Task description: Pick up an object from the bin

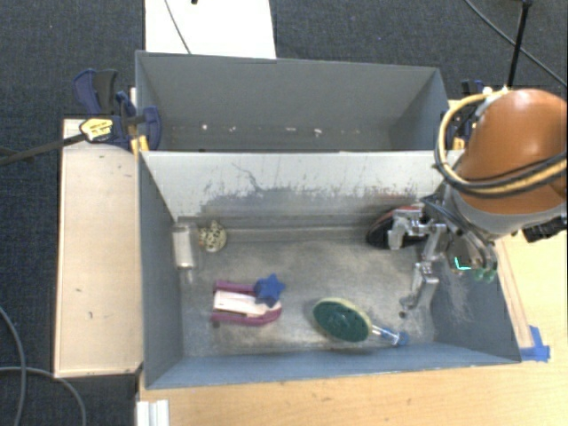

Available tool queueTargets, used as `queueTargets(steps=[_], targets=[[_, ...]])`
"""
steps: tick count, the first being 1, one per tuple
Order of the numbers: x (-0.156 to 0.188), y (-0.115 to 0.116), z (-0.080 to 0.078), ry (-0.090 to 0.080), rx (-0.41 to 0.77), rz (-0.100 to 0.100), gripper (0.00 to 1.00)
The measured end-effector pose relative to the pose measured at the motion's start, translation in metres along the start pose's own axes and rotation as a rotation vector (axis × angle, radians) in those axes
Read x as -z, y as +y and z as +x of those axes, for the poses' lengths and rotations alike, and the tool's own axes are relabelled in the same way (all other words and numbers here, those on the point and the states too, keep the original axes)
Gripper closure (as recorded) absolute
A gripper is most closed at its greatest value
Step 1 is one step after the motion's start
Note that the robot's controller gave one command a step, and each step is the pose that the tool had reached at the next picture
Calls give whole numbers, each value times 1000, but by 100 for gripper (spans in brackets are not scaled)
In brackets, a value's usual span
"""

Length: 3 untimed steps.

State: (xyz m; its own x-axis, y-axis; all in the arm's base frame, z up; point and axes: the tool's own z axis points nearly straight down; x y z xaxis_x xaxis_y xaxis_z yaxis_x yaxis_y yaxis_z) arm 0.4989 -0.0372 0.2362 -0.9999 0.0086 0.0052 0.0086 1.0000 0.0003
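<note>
In the camera view, the gripper hangs low over the right part of the grey metal bin, above bare floor. Whether it is open or shut I cannot tell, and nothing shows in its grasp. Nearest is a dark green round disc with a pale blue-tipped handle, just to the view's left of it, near the front wall. A black and red object sits behind, by the back wall. To take the disc well, the gripper should probably centre over the disc's body, not the thin handle, and keep clear of the front wall.
</note>
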Motion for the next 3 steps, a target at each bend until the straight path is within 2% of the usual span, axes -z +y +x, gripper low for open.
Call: queueTargets(steps=[1, 2, 3], targets=[[-101, 24, 4, -2, 296, 0, 0], [-168, 60, 13, -12, 216, -1, 0], [-166, 58, 14, -9, 218, 0, 100]])
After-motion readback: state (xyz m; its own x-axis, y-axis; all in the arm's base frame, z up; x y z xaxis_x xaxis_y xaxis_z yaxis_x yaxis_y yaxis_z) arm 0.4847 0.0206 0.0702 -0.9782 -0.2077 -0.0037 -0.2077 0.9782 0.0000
